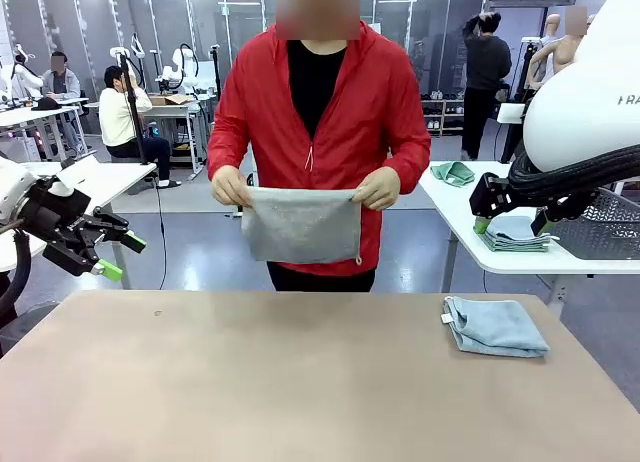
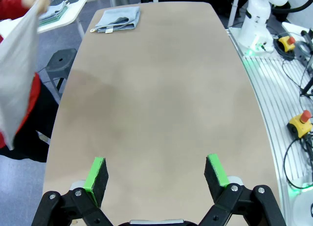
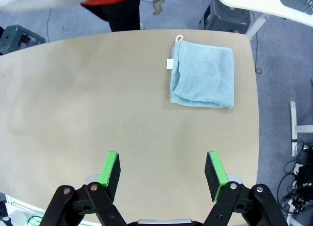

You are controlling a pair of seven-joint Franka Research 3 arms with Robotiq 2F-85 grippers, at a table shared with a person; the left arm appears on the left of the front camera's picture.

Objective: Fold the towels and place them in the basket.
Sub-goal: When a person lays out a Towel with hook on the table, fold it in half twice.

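A folded blue towel point(image 1: 495, 325) lies near the bench's point(image 1: 300, 382) far right edge. A person point(image 1: 320, 92) holds a pale towel point(image 1: 300, 225) up beyond the far edge. The left end effector point(image 1: 122, 258) and right end effector point(image 1: 510, 225) are wide open and empty, with bare bench between them.

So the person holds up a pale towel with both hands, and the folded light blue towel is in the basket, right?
No: the folded light blue towel lies on the table, not in the basket, as the front view shows. The rest is right.
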